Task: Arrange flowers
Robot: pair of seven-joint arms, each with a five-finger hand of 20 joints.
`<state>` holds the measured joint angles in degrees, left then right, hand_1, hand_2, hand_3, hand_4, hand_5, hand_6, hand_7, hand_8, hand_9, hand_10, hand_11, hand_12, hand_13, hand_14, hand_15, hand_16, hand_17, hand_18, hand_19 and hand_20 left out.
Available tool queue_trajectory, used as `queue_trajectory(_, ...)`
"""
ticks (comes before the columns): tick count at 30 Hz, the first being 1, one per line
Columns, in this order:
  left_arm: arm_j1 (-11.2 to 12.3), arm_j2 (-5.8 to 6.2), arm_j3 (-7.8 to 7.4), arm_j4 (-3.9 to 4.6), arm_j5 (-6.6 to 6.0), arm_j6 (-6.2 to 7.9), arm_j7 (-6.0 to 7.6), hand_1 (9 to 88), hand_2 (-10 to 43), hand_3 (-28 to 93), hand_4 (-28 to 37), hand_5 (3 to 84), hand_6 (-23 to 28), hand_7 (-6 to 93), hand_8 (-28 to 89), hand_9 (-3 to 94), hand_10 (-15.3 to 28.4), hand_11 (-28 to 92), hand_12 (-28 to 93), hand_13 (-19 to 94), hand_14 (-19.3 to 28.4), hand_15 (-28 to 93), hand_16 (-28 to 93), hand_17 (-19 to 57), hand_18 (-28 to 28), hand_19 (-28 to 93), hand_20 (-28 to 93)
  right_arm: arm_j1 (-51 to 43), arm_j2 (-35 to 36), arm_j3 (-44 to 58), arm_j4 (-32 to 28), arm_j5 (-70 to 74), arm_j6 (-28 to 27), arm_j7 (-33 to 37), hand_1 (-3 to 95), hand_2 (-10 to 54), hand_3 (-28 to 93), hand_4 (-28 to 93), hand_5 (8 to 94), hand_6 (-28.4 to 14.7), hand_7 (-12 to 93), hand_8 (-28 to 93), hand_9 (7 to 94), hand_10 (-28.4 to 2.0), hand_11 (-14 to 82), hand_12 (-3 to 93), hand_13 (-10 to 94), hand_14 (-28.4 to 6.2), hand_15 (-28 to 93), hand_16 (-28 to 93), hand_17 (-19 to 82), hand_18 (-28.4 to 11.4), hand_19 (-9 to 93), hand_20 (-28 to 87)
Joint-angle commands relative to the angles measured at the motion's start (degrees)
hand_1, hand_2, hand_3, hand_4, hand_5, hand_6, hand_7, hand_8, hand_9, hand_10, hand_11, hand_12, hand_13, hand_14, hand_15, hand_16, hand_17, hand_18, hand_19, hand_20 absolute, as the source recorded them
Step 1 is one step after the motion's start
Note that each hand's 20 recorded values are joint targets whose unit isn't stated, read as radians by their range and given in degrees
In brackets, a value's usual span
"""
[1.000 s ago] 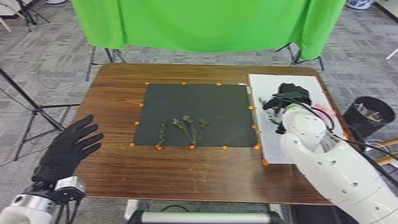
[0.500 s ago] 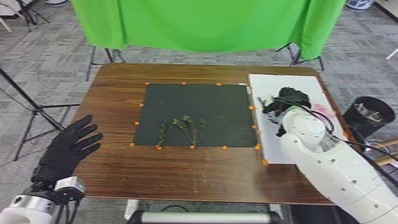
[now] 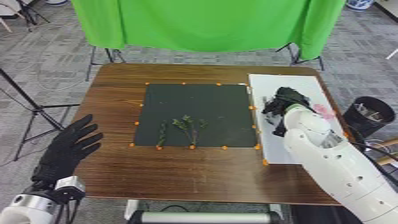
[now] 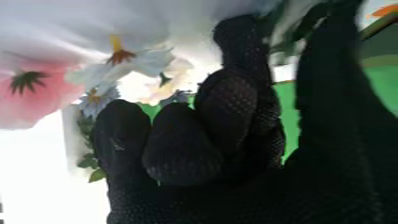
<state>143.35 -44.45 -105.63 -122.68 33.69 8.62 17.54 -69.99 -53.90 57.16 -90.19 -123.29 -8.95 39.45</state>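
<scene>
The pink flower looked light, soft-petalled and easily crushed, best pinched by its stem, though whether the right hand was open or closed I could not tell.

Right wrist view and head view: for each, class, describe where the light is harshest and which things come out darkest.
Right wrist view: harsh glare beside the white flower, and a burnt-out white patch beside the pink flower; against it the right hand is nearly a silhouette. Head view: fairly even light, brightest on the white sheet, with the left hand among the darkest things.
</scene>
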Motion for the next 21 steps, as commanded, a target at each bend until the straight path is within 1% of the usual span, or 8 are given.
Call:
queue_trajectory(1,-0.3,-0.39,0.10,0.30,0.22,-0.78,-1.19,24.5,-4.0,69,-23.8,26.9,2.7,20.2,-11,22.7,12.4,21,16,19,16.4,30,-1,-9.3,22.9,42,7,-3.2,0.0,-1.4,0.7,-1.7,-0.7,-0.7,48.2,-9.5,73,-28,81.1,1.6,35,12,87.6,-7.5,55.0,38.7,83,-5.4,78,33,51,-20.6,93,65)
queue_trajectory(5,-0.4,-0.35,0.20,0.37,0.22,-0.80,-1.16,24.7,-3.5,69,-23.9,27.0,2.7,20.3,-11,22.7,12.4,21,15,19,16.5,30,-1,-9.3,22.9,42,7,-4.2,0.5,-1.5,0.9,-2.7,0.4,-3.3,49.3,-9.5,76,-28,80.8,0.5,36,14,87.4,-7.1,55.5,39.7,83,-5.1,78,34,51,-20.7,93,66)
queue_trajectory(8,-0.2,-0.30,0.24,0.29,0.09,-0.59,-1.01,24.7,-3.1,69,-24.0,27.0,2.7,20.3,-11,22.8,12.5,21,15,19,16.5,30,-1,-9.3,22.9,42,7,-4.8,0.9,-1.8,0.9,-3.3,4.0,-5.3,47.8,-9.5,82,-28,78.4,-1.1,40,17,84.6,-7.1,58.7,41.5,81,-5.2,80,35,49,-20.2,93,67)
queue_trajectory(11,0.1,-0.27,0.13,0.20,-0.07,-0.36,-0.64,24.8,-3.1,69,-24.0,27.0,2.8,20.3,-11,22.7,12.5,21,15,19,16.5,30,-1,-9.3,22.9,42,7,-4.9,1.4,-2.4,0.7,-5.1,7.7,-7.2,44.4,-9.5,85,-24,74.4,-1.4,46,21,83.6,-7.6,60.2,41.9,81,-5.5,81,35,49,-20.3,93,68)
queue_trajectory(12,0.2,-0.23,0.19,0.21,-0.12,-0.26,-0.47,24.8,-3.0,69,-24.0,27.0,2.8,20.3,-11,22.7,12.5,21,15,19,16.5,30,-1,-9.3,22.9,42,7,-5.2,1.4,-1.8,0.4,-6.2,7.4,-8.1,42.6,-8.9,86,-21,73.7,-1.2,47,22,83.4,-7.6,60.9,41.6,81,-5.6,81,35,49,-20.4,93,68)
queue_trajectory(16,0.5,-0.40,-0.11,0.03,-0.12,-0.18,-0.42,24.7,-2.9,69,-24.0,27.0,2.7,20.4,-11,22.7,12.5,21,16,19,16.5,30,-1,-9.3,22.9,42,7,-5.5,1.8,-1.5,-0.6,-7.4,11.0,-10.5,36.9,-4.7,88,-14,67.1,-1.2,60,25,81.9,-7.4,69.0,40.1,81,-5.8,85,34,49,-20.7,93,71)
queue_trajectory(19,0.6,-0.12,-0.02,0.03,-0.36,0.16,0.16,24.7,-2.8,69,-24.0,27.0,2.7,20.4,-11,22.7,12.5,21,15,19,16.5,30,-1,-9.3,22.9,42,7,-5.3,1.8,-1.1,-1.9,-7.8,12.4,-10.6,35.6,-3.7,88,-12,66.7,-1.4,62,26,82.2,-7.4,69.9,39.9,81,-5.8,86,34,50,-20.8,93,72)
queue_trajectory(21,0.7,-0.25,-0.19,-0.01,-0.28,0.05,-0.13,24.7,-2.8,69,-24.0,27.0,2.8,20.3,-11,22.8,12.5,21,16,19,16.4,30,-1,-9.3,23.0,42,7,-5.9,1.9,-0.2,-3.2,-8.8,12.7,-10.8,35.4,-3.7,88,-12,67.1,-1.6,63,26,82.5,-7.5,70.4,40.0,81,-5.9,86,33,50,-20.8,93,73)
